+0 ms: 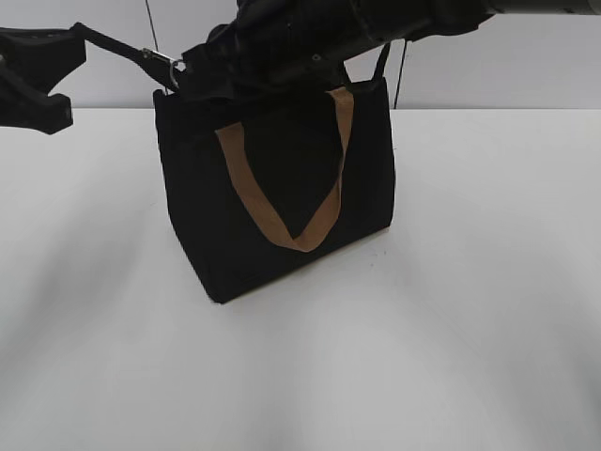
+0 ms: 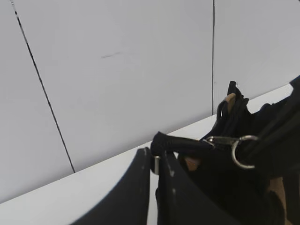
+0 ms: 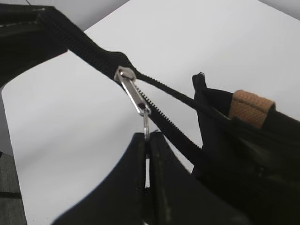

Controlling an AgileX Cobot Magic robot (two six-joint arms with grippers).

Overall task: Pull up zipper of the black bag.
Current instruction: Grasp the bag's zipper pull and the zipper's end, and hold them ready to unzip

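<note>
Zipper (image 3: 154,96): its track runs taut and slightly upward from the upper left corner of the black bag (image 1: 282,188), which stands upright on the white table (image 1: 470,329). Left gripper (image 2: 153,161), reaching from the left, pinches the track's free end. Right gripper (image 3: 147,140), reaching over the bag, is clamped on the silver pull tab (image 3: 133,93).

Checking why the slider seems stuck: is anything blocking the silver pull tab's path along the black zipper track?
Nothing visible blocks it. The right gripper is shut on the silver metal pull tab; the left gripper grips the zipper tail end of the black zipper track. The tan strap handle sits aside.
</note>
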